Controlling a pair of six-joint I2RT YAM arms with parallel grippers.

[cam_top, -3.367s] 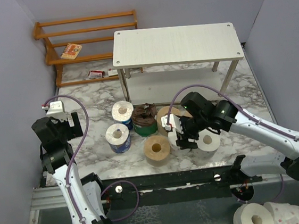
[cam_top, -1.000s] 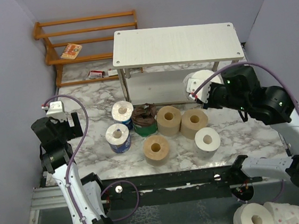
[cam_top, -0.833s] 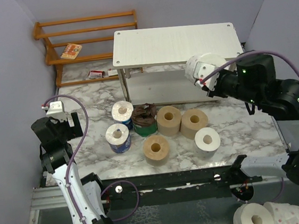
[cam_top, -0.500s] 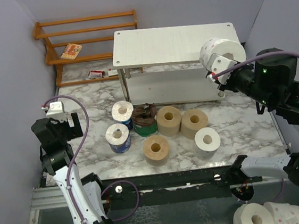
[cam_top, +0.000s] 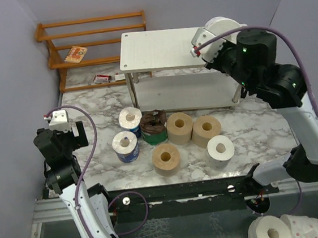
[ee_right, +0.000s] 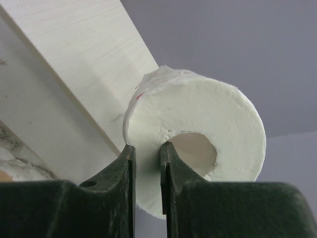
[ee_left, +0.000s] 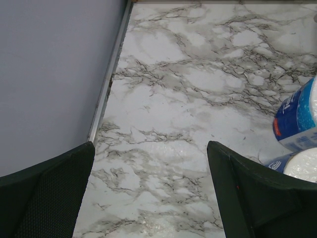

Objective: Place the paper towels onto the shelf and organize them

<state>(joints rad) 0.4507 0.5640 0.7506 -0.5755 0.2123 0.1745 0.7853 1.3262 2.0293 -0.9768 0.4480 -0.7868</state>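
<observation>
My right gripper [ee_right: 147, 146] is shut on the wall of a white paper towel roll [ee_right: 198, 144], one finger inside its core. In the top view this roll [cam_top: 221, 26] hangs over the right end of the pale shelf's [cam_top: 163, 49] top tier. On the marble in front of the shelf stand two blue-wrapped rolls [cam_top: 130, 118] [cam_top: 125, 146], a dark brown roll with a green band [cam_top: 153, 126], three tan rolls [cam_top: 179, 127] [cam_top: 206, 129] [cam_top: 166, 158] and a white roll [cam_top: 220, 148]. My left gripper [ee_left: 150, 148] hovers open over bare marble at the left, the blue rolls [ee_left: 297, 121] to its right.
An orange slatted rack [cam_top: 90, 32] stands at the back left with a small packet [cam_top: 76, 54] on it and another [cam_top: 103, 77] on the floor beside it. Two more rolls [cam_top: 270, 231] [cam_top: 304, 227] lie below the table's near edge at the right. Grey walls close both sides.
My right arm has carried the white roll from beside the shelf's right end up and back over the top tier. The left arm has barely shifted.
</observation>
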